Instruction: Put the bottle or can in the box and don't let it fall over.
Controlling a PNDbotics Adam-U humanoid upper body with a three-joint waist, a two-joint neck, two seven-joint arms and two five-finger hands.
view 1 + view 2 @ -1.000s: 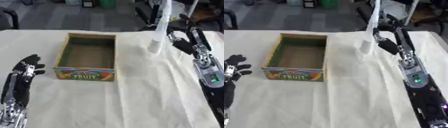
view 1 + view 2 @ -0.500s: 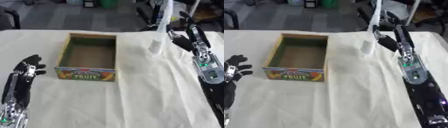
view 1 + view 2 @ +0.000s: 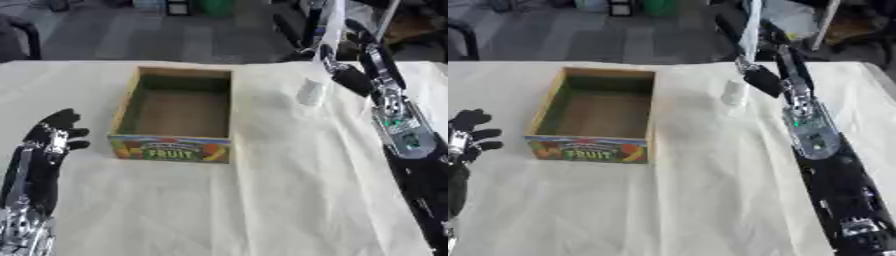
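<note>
Cream cloth is covering the worktop (image 3: pixel 262 200); the right robot hand (image 3: pixel 348 77), grip unclear, is nearing the upright pale translucent plastic bottle (image 3: pixel 310 92), upper right, beside the open cardboard fruit box (image 3: pixel 179 147).

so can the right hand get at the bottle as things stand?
Probably yes. The right hand is right beside the upright bottle, on its right, with only bare cloth around it. The box sits off to the bottle's left, out of the way.
</note>
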